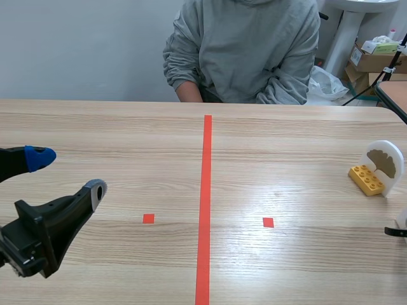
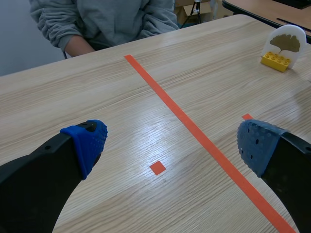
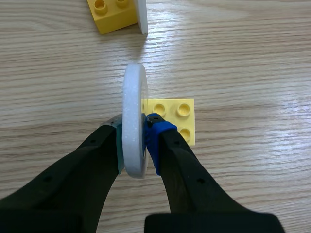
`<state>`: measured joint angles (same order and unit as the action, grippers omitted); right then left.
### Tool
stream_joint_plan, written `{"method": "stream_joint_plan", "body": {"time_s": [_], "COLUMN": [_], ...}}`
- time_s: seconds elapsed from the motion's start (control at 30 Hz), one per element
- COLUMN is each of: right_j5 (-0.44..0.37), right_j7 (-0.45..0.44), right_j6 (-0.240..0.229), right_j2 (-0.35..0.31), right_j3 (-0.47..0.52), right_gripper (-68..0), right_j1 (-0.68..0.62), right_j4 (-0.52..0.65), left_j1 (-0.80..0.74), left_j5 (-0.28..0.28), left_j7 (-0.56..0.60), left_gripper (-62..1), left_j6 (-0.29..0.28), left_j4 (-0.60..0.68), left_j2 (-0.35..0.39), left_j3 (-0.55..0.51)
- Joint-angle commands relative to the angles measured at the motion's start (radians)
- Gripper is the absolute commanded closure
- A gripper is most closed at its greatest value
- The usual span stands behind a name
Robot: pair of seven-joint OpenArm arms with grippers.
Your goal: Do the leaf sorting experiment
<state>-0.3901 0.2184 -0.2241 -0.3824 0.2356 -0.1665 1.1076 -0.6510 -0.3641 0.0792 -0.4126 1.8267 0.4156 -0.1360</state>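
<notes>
A white disc bearing a brown ginkgo leaf stands upright on a yellow brick at the table's right; the left wrist view shows the same disc far ahead. In the right wrist view my right gripper is shut on a second white disc, seen edge-on and upright on its own yellow brick. Just ahead of it stand the first brick and the first disc's edge. My left gripper hangs open and empty over the table's left side.
A person in a grey hoodie sits across the table. An orange-red tape line runs down the middle, with a small red square on each side. Boxes stand beyond the table's far right corner.
</notes>
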Motion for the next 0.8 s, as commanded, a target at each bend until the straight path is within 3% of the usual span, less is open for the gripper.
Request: {"method": "stream_joint_plan", "body": {"time_s": [0.0,0.27,0.5,0.77], "right_j5": [-0.003,-0.004,-0.003,-0.004], "right_j7": [-0.007,-0.007,-0.007,0.042], "right_j6": [0.0,0.0,-0.006,-0.039], "right_j2": [-0.014,-0.008,-0.008,-0.019], "right_j3": [0.008,0.008,0.008,0.021], "right_gripper": [-4.5,-12.5,-41.6,-55.9], "right_j1": [0.011,0.011,0.011,0.008], "right_j4": [0.01,0.01,0.01,0.05], "left_j1": [-0.002,-0.002,-0.002,-0.002], "left_j5": [-0.01,-0.01,-0.01,-0.01], "left_j7": [0.013,0.013,0.013,0.013], "left_gripper": [-57.2,-57.2,-57.2,-57.2], "left_j6": [-0.002,-0.002,-0.002,-0.002], "left_j4": [0.01,0.01,0.01,0.01], "left_j2": [-0.005,-0.005,-0.005,-0.005], "left_j3": [-0.001,-0.001,-0.001,-0.001]}}
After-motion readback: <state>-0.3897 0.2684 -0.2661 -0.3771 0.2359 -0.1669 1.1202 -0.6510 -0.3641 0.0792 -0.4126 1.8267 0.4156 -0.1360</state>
